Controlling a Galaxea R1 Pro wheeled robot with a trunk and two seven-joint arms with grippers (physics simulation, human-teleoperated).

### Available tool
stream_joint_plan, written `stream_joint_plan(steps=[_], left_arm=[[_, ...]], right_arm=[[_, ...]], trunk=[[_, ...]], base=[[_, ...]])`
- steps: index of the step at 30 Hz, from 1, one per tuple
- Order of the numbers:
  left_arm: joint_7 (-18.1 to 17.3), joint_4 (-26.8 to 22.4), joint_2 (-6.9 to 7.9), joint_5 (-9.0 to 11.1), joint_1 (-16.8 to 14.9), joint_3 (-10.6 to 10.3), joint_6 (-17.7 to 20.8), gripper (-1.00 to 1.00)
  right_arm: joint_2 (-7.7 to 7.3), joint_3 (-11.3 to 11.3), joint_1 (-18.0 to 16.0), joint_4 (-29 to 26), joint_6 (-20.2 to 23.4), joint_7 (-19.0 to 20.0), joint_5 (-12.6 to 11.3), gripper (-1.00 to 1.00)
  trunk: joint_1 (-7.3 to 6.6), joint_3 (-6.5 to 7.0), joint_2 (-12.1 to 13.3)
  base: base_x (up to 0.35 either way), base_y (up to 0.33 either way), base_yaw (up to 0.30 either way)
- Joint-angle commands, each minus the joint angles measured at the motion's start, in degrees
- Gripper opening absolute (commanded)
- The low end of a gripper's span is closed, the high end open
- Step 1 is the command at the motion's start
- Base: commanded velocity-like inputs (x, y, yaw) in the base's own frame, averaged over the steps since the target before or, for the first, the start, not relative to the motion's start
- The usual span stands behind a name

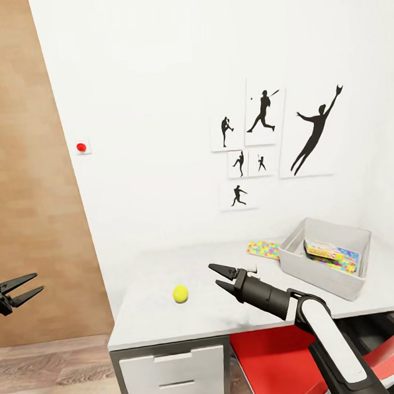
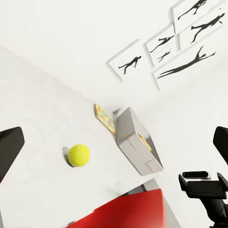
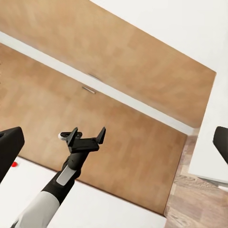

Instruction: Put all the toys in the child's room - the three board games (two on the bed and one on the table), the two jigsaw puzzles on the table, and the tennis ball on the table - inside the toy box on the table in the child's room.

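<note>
- The tennis ball is seen on the table.
- The right gripper is held open beside it.
- Game boxes are contained in the toy box.
- A jigsaw puzzle is laid alongside the bin.

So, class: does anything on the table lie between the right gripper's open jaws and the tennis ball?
Nothing visible does. The tennis ball sits alone on bare table, apart from the right gripper.

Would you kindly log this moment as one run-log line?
right gripper: open, near small yellow-green tennis ball | left gripper: open | light grey plastic toy box: holds game box | puzzle panel: on table
</note>
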Motion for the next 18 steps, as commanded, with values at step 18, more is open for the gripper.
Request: stream_joint_plan(steps=[18], left_arm=[[-0.23, -0.03, -0.93, 0.27, -0.53, -0.02, -0.36, 1.0]], right_arm=[[0.81, 1.0, 0.93, 0.98, -0.87, -0.64, -0.09, 1.0]], trunk=[[-3.29, 2.62, 5.97]], base=[[0.0, 0.0, 0.0]])
